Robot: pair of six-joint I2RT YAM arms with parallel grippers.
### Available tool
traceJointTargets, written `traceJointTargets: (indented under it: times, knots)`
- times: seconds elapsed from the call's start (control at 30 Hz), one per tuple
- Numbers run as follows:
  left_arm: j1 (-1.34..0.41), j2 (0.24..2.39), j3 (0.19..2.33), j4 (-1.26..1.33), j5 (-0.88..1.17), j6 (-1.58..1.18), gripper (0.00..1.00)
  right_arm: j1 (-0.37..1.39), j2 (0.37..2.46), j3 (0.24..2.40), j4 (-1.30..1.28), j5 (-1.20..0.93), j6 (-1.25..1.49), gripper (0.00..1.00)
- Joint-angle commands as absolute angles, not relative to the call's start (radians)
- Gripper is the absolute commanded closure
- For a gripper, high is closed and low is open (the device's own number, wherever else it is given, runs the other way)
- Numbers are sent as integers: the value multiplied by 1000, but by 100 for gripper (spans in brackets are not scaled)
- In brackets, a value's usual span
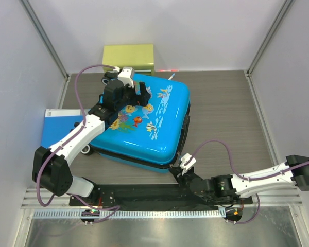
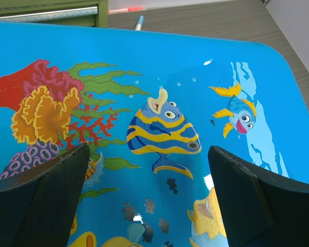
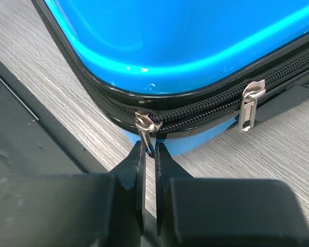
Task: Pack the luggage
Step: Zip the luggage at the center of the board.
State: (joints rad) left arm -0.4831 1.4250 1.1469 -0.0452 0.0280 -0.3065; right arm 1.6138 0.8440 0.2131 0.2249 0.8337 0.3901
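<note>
The luggage (image 1: pixel 144 123), a bright-blue hard-shell case with fish and coral print, lies flat and closed on the table. My left gripper (image 1: pixel 135 96) hovers over its lid (image 2: pixel 159 77), open wide, with the fingers either side of a striped fish and nothing between them (image 2: pixel 148 154). At the case's near corner (image 3: pixel 185 41) my right gripper (image 1: pixel 181 170) is above the table, at the height of the zip. Its jaws (image 3: pixel 150 149) are pressed onto the thin metal tab of a zipper pull (image 3: pixel 147 128). A second zipper pull (image 3: pixel 250 103) hangs free further right on the same zip.
A yellow-green box (image 1: pixel 127 55) stands behind the case. A flat blue folder (image 1: pixel 59 126) lies to its left, partly under the left arm. A pen (image 2: pixel 138 21) and a red marker (image 2: pixel 126 9) lie beyond the far edge. The black base plate (image 1: pixel 144 198) runs along the front.
</note>
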Motion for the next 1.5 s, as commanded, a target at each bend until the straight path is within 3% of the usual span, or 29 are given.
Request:
traceJointTargets:
  times: [0.0,0.43,0.8,0.97,1.17,1.33,1.47]
  knots:
    - [-486,1496,1083,-373,48,-351,2,1601,786,232,325,897,383,97]
    - [-486,1502,1083,-385,15,-344,2,1600,456,189,48,1043,554,99]
    - [-486,1473,1078,-374,11,-312,2,1600,313,199,-189,1154,669,99]
    - [-485,1337,1085,-432,-220,-290,0,1600,343,222,-189,1138,644,99]
    - [-482,1125,999,-549,-596,-521,0,1598,417,249,-160,1135,683,99]
    - [-457,893,890,-693,-753,-724,0,1600,446,247,-149,1091,712,99]
    - [-457,835,908,-857,-821,-862,0,1598,445,235,-141,1062,722,99]
